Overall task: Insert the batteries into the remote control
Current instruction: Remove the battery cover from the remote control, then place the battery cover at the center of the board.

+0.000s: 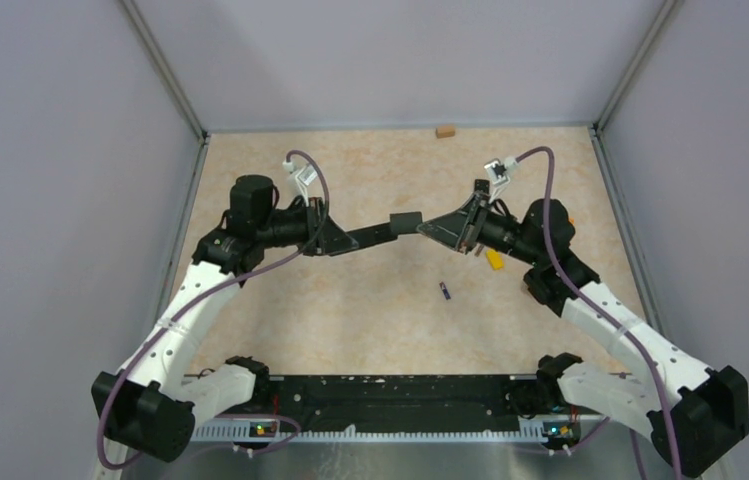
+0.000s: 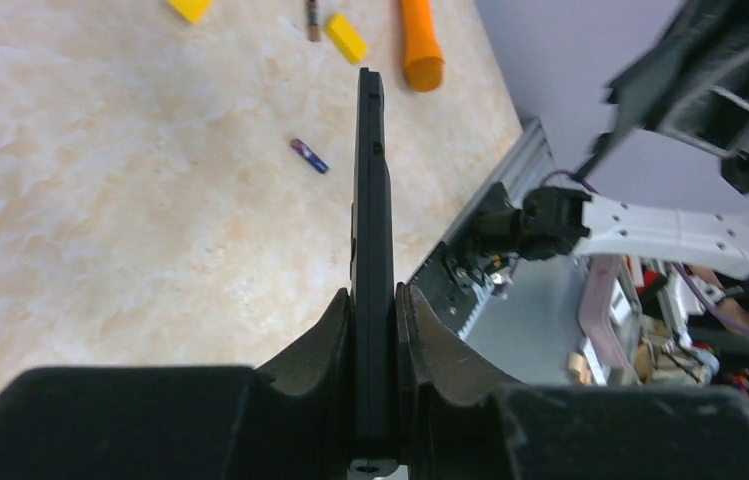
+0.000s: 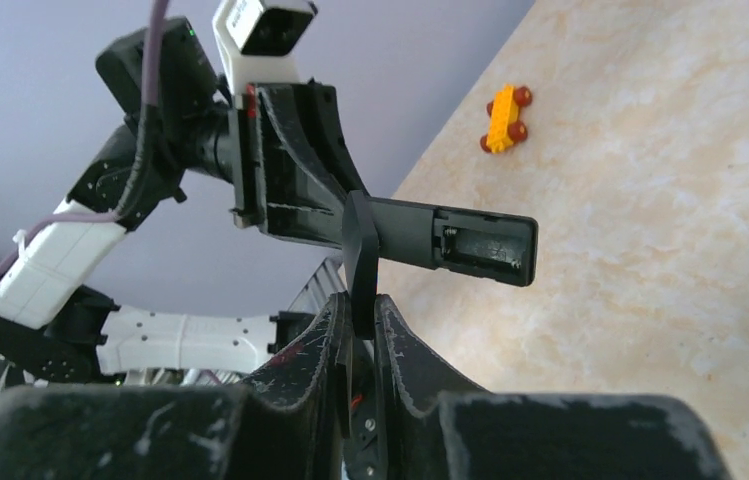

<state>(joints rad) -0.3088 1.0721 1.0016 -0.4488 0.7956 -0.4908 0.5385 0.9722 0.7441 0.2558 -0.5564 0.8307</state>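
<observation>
The remote control [image 2: 372, 190] is a slim black bar held edge-on above the table, with my left gripper [image 2: 374, 295] shut on its near end. In the right wrist view the remote control [image 3: 410, 228] shows its open battery bay [image 3: 480, 245], which looks empty. My right gripper [image 3: 358, 300] is shut on a thin black plate [image 3: 358, 250], apparently the battery cover, right beside the remote. From above, both grippers [image 1: 345, 240] [image 1: 428, 228] meet mid-table at the remote [image 1: 390, 226]. One of the batteries [image 1: 444, 290] [image 2: 309, 156] lies loose on the table below.
A yellow block [image 1: 493, 258] lies under the right arm and a small brown block [image 1: 444, 131] by the back wall. The left wrist view shows an orange cone stick [image 2: 420, 45], yellow blocks [image 2: 345, 37] and a thin dark stick [image 2: 313, 18]. A yellow toy car [image 3: 503, 118] sits further off.
</observation>
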